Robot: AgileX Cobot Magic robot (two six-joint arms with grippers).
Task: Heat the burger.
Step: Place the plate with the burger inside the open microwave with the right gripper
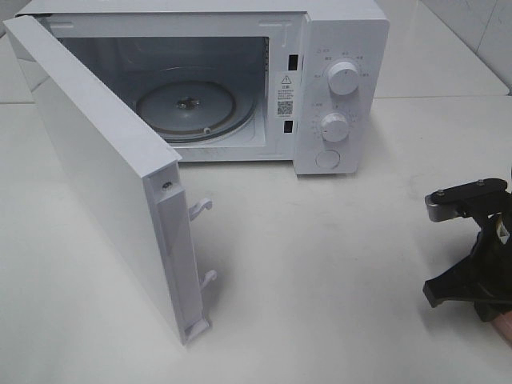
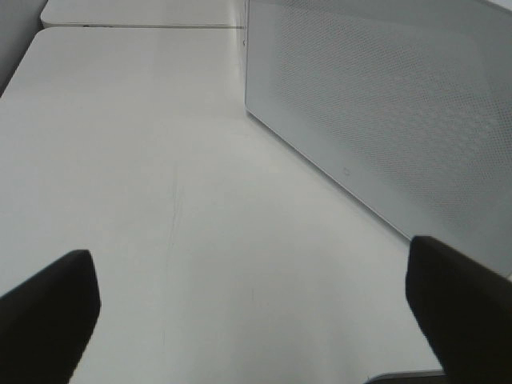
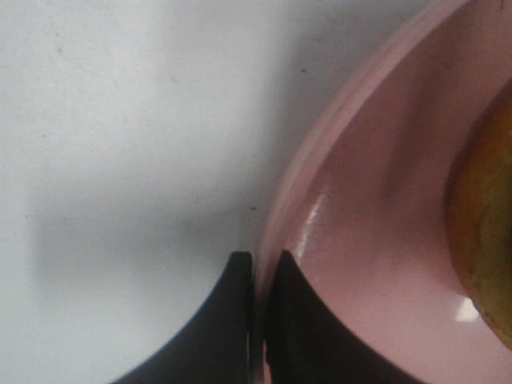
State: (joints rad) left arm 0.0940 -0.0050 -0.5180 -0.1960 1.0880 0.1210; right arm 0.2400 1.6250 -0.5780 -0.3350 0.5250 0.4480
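Overhead, the high camera looks down on a white tabletop (image 1: 320,264). A white microwave (image 1: 344,48) stands at 12 o'clock, its door (image 1: 88,160) swung wide open toward 9 o'clock. A round glass turntable (image 1: 186,106) lies inside the cavity. On the control panel at 1 o'clock, two round dials (image 1: 344,78) sit one above the other, with a round button (image 1: 327,158) below them. The black right arm (image 1: 472,256) enters at 4 o'clock, at the very edge of the frame.

From the right wrist camera, the right hand (image 3: 260,260) is closed. Its two black fingers (image 3: 224,328) pinch the rim of a pink plate (image 3: 376,200), one finger outside the rim and one inside. The burger (image 3: 490,224) sits on this plate, inward from the rim and apart from the fingers. Only a blurred golden-brown edge of its bun shows. Whether the plate rests on the tabletop or is raised off it cannot be told.

From the left wrist camera, the left hand (image 2: 248,252) is open, its fingers (image 2: 48,312) spread wide over the tabletop and gripping nothing. A white panel of fine dots (image 2: 384,104) stands just beside it.
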